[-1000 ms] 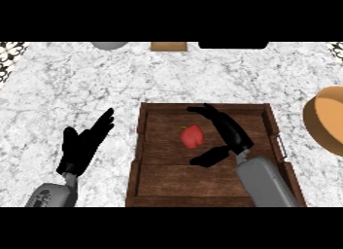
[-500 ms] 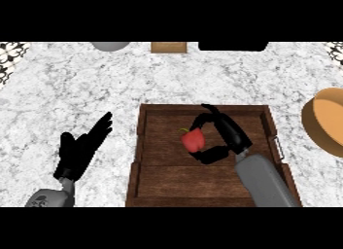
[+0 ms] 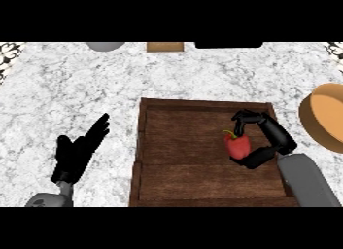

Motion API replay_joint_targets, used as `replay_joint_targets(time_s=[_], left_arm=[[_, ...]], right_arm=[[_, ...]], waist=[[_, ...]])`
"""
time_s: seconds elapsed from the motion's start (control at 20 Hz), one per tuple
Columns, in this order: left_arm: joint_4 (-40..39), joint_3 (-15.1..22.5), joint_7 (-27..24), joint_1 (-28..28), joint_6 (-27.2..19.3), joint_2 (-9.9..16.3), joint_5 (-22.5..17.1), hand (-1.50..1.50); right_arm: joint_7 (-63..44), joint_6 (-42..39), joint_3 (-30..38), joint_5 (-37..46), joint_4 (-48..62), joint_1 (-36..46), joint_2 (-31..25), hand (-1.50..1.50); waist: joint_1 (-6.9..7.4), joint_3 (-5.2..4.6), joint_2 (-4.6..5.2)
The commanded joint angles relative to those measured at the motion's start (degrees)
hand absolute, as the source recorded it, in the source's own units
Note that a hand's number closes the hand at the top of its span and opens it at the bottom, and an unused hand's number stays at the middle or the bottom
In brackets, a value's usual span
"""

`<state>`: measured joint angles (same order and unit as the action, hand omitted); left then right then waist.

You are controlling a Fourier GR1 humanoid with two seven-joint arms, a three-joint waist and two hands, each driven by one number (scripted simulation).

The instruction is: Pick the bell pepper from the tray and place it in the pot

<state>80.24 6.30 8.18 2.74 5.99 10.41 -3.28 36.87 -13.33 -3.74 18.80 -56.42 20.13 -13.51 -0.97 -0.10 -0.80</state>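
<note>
The worktop is a pale marbled slab, smooth and hard, so anything round set on it is likely to roll. At its far edge a grey object, a tan block and a dark object show only in part. A patterned border runs along both sides.

The tray is dark planked wood with a raised rim and lies at the centre. The rim must be cleared on the way out. The pot, tan and round, stands on the worktop just beside the tray's right edge, its mouth facing up.

The right robot hand is over the right part of the tray, fingers and thumb curled round the bell pepper. The left robot hand rests open with straight fingers, left of the tray.

The bell pepper is red, with a short green stem pointing up. Whether it touches the tray floor cannot be told.

Handling judgement: the bell pepper is probably light, hollow and fairly stiff, with a waxy, slippery skin. Hold it across the widest part of the body, not by the stem, which may snap. The transfer to the pot is short and rightward.
</note>
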Motion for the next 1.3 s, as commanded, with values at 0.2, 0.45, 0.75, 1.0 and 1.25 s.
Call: replay_joint_targets(time_s=[0.2, 0.45, 0.75, 1.0, 1.25], left_arm=[[0.73, -1.31, -0.1, -0.85, -0.83, 0.03, -0.69, 0.0], [0.27, -0.81, -1.39, -1.06, -0.54, 0.05, -0.04, 0.0], [0.22, -0.13, -0.49, 0.09, -0.36, -0.64, -0.06, 0.0], [0.3, -0.03, -0.34, 0.15, 1.21, 0.27, -0.51, 0.0], [0.17, 0.31, 0.09, 2.52, 1.11, -0.46, -0.35, 0.0]], right_arm=[[10.53, -21.2, 11.91, -10.48, 6.9, -4.53, -24.36, 1.5], [14.16, -28.61, 16.55, -15.5, 10.67, -3.99, -37.0, 1.5], [18.57, -28.66, 18.4, -18.58, 13.24, -4.95, -44.75, 1.5], [21.4, -26.79, 19.24, -20.0, 13.91, -4.4, -50.7, 1.5], [23.14, -25.71, 17.73, -19.97, 15.33, -3.62, -54.58, 1.5]], waist=[[-3.13, 0.79, 1.8], [-1.24, 0.81, 1.87], [0.1, 1.01, 1.83], [1.55, 0.9, 1.61], [2.69, 0.77, 1.87]])
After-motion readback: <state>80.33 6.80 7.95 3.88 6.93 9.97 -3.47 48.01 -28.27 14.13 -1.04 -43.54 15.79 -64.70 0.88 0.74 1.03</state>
